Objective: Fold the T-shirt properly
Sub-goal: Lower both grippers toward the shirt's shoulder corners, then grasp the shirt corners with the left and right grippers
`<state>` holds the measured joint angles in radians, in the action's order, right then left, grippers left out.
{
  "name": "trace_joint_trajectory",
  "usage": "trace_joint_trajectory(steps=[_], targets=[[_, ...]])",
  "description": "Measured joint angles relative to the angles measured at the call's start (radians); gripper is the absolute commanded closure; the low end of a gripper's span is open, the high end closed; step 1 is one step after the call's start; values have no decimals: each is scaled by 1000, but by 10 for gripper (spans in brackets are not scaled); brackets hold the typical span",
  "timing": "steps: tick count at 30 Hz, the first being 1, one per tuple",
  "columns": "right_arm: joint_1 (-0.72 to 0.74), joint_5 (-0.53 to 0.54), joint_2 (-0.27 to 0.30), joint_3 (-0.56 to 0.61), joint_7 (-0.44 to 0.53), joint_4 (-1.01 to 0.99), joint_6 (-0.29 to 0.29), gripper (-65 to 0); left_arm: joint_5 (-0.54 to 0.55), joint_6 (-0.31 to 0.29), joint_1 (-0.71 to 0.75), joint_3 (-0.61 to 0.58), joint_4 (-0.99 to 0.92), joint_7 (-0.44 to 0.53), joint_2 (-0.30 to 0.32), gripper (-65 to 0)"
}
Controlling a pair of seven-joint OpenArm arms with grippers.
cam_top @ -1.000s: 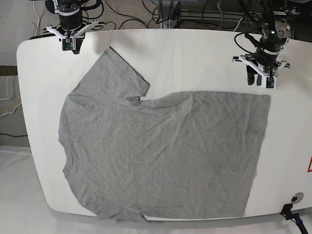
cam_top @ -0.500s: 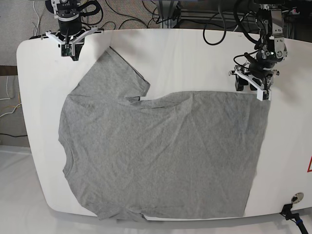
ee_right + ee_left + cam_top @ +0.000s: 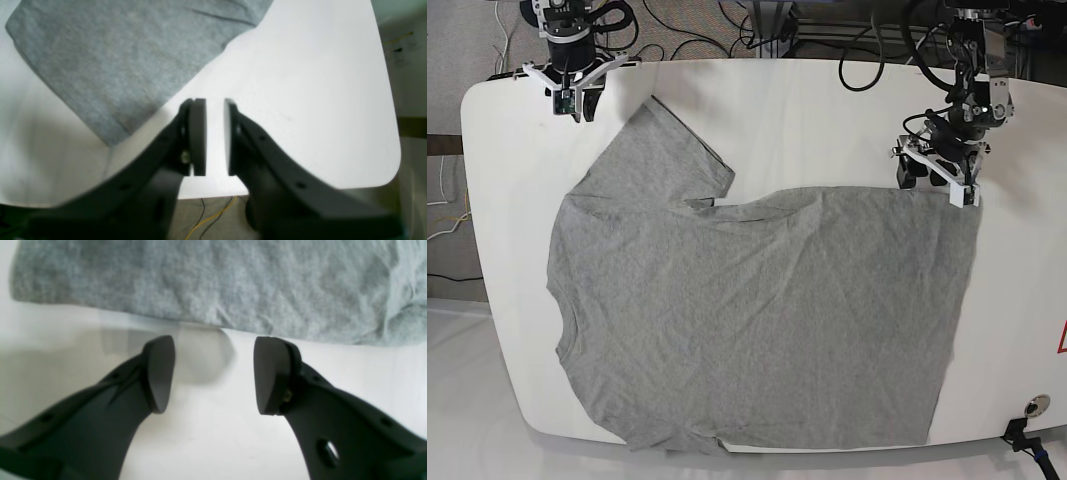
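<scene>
Left wrist view: the left pincer (image 3: 213, 373) hangs low over the white tabletop (image 3: 213, 440) with its two dark fingers set wide apart and nothing between them. Just ahead of the fingertips runs the straight edge of the grey T-shirt (image 3: 213, 283), close to the pads but not between them; a soft shadow lies on the bare surface under that edge.

In the right wrist view, the right pincer (image 3: 215, 136) has its pads nearly together, a narrow slot of white showing between them, and it grips nothing. It sits above the tabletop (image 3: 300, 100) near a rounded corner, with the sleeve (image 3: 110, 66) of the shirt lying up and to one side, apart from the fingers.

In the base view, the T-shirt (image 3: 767, 320) lies spread flat across the middle of the tabletop (image 3: 807, 120), lightly wrinkled, one sleeve angled toward the far corner. The left pincer (image 3: 935, 172) stands at the shirt's far corner on that view's right; the right pincer (image 3: 574, 97) stays off the cloth, near the sleeve tip.
</scene>
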<state>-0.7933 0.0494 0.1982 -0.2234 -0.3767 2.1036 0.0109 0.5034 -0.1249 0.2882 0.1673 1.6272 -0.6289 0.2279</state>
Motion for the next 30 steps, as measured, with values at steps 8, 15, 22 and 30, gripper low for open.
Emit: trace_joint_trajectory(steps=[8, 15, 22, 30], targets=[[3, 7, 2, 1, -2, -5, 6, -109, 16, -3, 2, 132, 45, -45, -21, -363], [3, 7, 2, 2, -2, -5, 9, -26, 189, -11, 10, 120, 51, -71, 44, -367], [3, 7, 1, 3, 2, -5, 12, -22, 301, -6, -36, 109, 19, -89, 87, -364], [2, 7, 2, 5, 6, -5, 14, -31, 291, -6, -181, 100, -205, -109, 63, -386]])
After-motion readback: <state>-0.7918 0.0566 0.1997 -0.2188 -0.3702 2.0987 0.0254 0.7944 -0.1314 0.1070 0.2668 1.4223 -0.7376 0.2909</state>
